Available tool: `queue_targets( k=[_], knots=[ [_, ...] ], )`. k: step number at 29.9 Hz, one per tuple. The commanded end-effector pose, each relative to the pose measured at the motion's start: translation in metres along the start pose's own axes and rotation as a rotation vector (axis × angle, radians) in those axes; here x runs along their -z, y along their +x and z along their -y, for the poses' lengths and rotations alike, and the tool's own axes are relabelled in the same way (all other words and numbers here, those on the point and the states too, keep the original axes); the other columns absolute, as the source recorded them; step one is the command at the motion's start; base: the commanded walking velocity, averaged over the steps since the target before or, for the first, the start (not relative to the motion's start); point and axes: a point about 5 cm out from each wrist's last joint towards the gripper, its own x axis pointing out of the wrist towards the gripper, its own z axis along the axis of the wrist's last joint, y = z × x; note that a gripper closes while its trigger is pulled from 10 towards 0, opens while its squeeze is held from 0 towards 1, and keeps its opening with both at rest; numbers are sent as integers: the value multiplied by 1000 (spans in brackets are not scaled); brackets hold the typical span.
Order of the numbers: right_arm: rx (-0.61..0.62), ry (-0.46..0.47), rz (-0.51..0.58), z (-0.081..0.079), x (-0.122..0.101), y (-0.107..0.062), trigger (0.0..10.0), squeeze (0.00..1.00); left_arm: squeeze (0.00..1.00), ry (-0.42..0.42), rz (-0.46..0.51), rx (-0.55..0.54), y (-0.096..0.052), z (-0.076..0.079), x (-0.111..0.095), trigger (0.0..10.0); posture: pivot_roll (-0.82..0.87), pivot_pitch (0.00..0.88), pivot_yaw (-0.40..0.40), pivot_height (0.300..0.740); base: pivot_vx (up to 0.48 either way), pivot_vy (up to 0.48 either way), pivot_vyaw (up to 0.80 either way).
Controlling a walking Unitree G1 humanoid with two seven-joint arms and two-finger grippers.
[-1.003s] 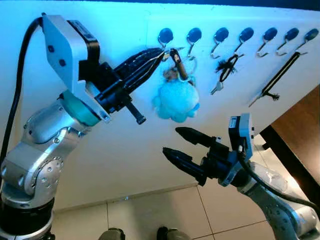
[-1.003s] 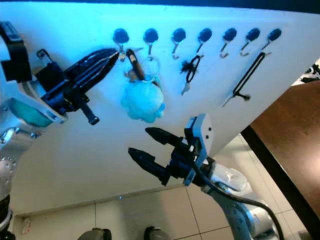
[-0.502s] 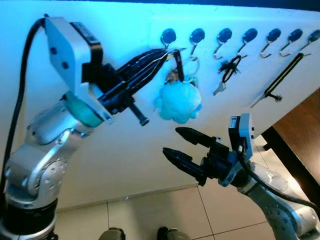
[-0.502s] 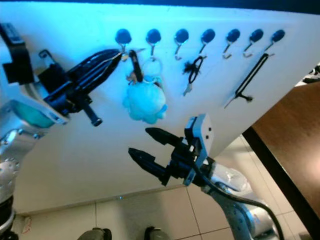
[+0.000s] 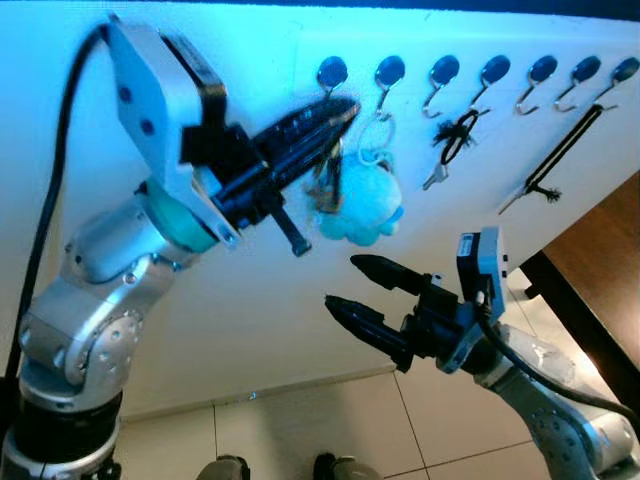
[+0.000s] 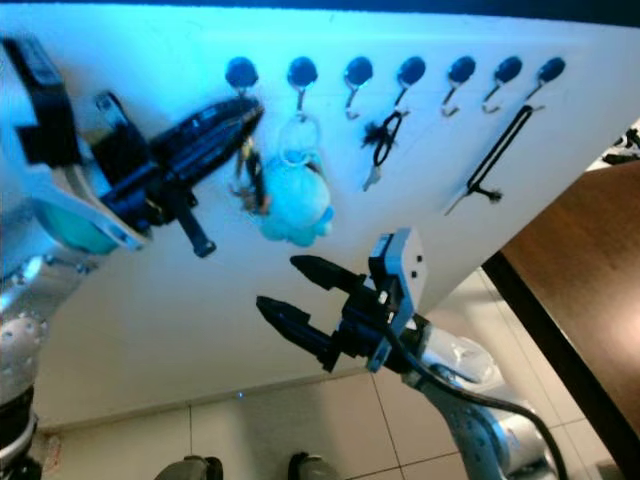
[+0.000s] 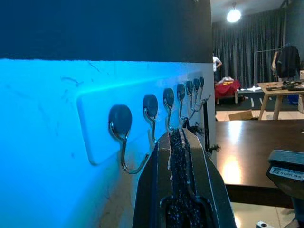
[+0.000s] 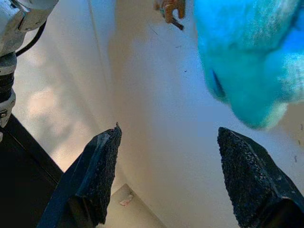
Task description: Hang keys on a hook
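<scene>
A bunch of keys [image 5: 325,185] with a small brown figure dangles against the white wall, just under my left gripper [image 5: 343,107]. That gripper's fingers are pressed together on this bunch's top, between the first hook [image 5: 331,72] and the second hook [image 5: 388,72]. A thin metal ring [image 6: 297,135] with a separate fluffy blue pom-pom hangs on the second hook. In the left wrist view the first hook [image 7: 121,123] is just beside the fingers [image 7: 161,166]. My right gripper [image 5: 343,282] is open, low and in front of the wall below the pom-pom [image 8: 247,61].
A row of several dark-capped hooks runs rightwards along a white rail [image 5: 500,70]. A small dark bunch [image 5: 455,135] and a long black strap [image 5: 560,150] hang further right. A dark wooden table [image 5: 600,260] stands at the right, over a tiled floor [image 5: 300,430].
My left gripper has shifted right along the hook rail, from the first hook towards the second. The keys swung with it. The right arm stayed still.
</scene>
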Motion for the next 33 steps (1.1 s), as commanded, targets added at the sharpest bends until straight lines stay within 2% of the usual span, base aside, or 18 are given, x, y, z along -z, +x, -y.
queue_targets(
  k=[1, 4, 7, 19, 33],
  knots=[
    [4, 6, -11, -1, 2, -2, 10000, 0, 0, -1, -25, 11, -1, 2, 5, 10000, 11, 109, -5, 740, 0, 0, 0],
    [4, 5, -11, -1, 2, -2, 10000, 0, 0, 15, -50, -11, -1, 1, 11, 10000, 12, 108, -5, 740, 0, 0, 0],
    [4, 6, -11, -1, 2, -2, 10000, 0, 0, 12, -35, -32, 1, -2, 9, 10000, 12, 108, -5, 740, 0, 0, 0],
    [2, 7, -11, -2, 2, -2, 10000, 0, 0, -22, 70, -122, 1, -19, -11, 10000, 13, 110, -6, 740, 0, 0, 0],
    [2, 4, -12, -1, 2, -3, 10000, 0, 0, -9, 3, -86, -1, -12, 0, 10000, 10, 100, -7, 740, 0, 0, 0]
  ],
)
